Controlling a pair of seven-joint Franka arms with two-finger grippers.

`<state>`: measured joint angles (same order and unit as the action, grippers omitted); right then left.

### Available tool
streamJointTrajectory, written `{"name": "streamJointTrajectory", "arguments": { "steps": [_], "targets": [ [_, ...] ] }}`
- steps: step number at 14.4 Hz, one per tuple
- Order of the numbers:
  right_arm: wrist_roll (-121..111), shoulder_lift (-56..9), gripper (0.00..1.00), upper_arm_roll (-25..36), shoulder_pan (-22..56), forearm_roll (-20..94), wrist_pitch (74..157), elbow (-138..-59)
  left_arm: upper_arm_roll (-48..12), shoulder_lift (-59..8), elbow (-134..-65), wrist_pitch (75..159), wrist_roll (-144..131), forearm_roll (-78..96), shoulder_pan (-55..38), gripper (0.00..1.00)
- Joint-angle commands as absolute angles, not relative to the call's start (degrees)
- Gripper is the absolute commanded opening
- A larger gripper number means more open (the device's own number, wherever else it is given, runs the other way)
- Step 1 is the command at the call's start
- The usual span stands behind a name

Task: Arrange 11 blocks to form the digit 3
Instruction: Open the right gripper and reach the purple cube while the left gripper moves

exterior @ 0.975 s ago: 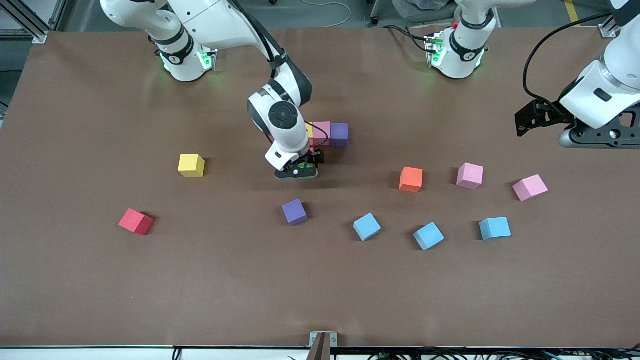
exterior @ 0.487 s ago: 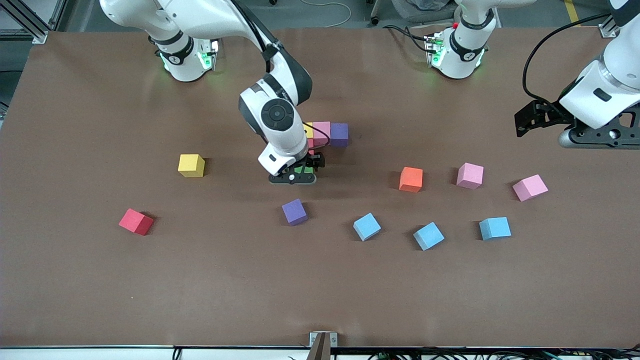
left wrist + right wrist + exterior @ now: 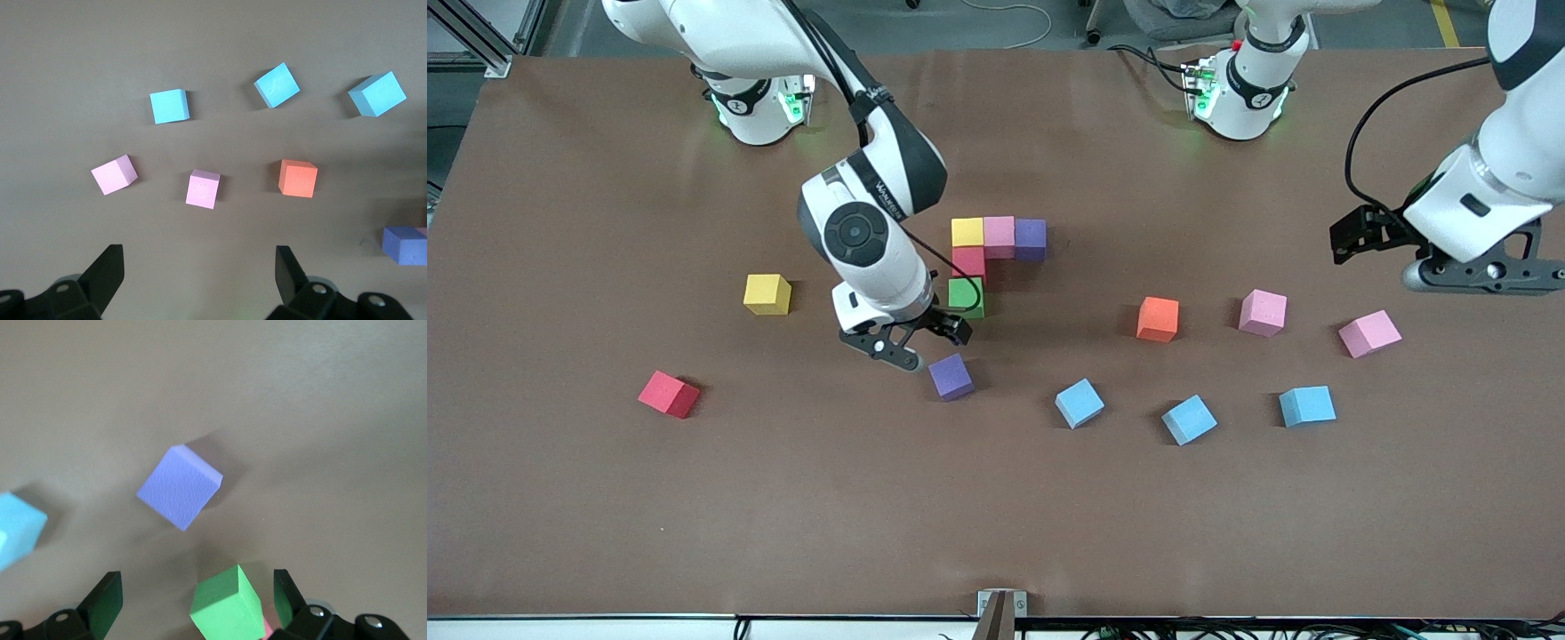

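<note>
The started digit 3 (image 3: pixel 989 258) is five touching cubes: a top bar of yellow cube (image 3: pixel 967 232), pink cube (image 3: pixel 999 236) and purple cube (image 3: pixel 1031 237), then a red cube (image 3: pixel 968 263) and a green cube (image 3: pixel 967 297) running down from the yellow end toward the front camera. My right gripper (image 3: pixel 904 348) hangs empty with its fingers spread wide, just off the green cube and over the bare table beside the loose purple block (image 3: pixel 951 376); in the right wrist view that block (image 3: pixel 179 487) sits rotated a little ahead of the jaws, with the green cube (image 3: pixel 225 603) between them at the frame edge. I'd judge the loose purple block the next pick. These look like light, soft matte foam, so grippy and not fragile, but squashy and easily nudged; I'd turn the wrist to match its rotation and pinch two parallel side faces at mid-height, gently. Further out from the right gripper: a loose yellow block (image 3: pixel 767 294), a red block (image 3: pixel 669 394), three light blue blocks (image 3: pixel 1080 403), an orange block (image 3: pixel 1158 318). My left gripper (image 3: pixel 1449 265) is coming down slowly, still up in the air, wide open and empty, beside two loose pink blocks (image 3: pixel 1263 312), near the left arm's end of the table (image 3: pixel 605 498).
</note>
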<state>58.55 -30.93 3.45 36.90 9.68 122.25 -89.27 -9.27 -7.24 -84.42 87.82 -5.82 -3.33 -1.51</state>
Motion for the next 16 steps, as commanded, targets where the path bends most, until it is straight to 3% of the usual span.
{"name": "streamJointTrajectory", "arguments": {
  "steps": [1, 5, 9, 15, 16],
  "targets": [
    [69.5, -33.9, 1.0, 2.6, 33.7, 11.7, 122.0, -86.3, -9.4, -10.9, -83.2, 88.2, -5.1, -2.6, -1.6, 1.0],
    [88.4, -43.2, 0.98, 2.7, 34.0, 11.3, 122.5, -77.3, -9.5, -15.3, -82.9, 93.8, -6.3, -2.5, -4.1, 1.0],
    [94.7, -47.5, 1.0, 2.8, 34.7, 11.3, 122.6, -72.9, -9.6, -18.9, -85.1, 99.6, -9.5, -2.5, -5.8, 1.0],
    [97.3, -50.4, 1.0, 2.8, 37.4, 5.3, 122.9, -72.9, -11.7, -16.6, -101.8, 113.6, -9.7, -2.5, -7.6, 1.0],
    [97.2, -50.4, 0.96, 2.7, 37.2, 5.2, 122.9, -72.9, -12.0, -16.6, -104.0, 115.6, -9.7, -2.5, -7.6, 1.0]
  ]
}}
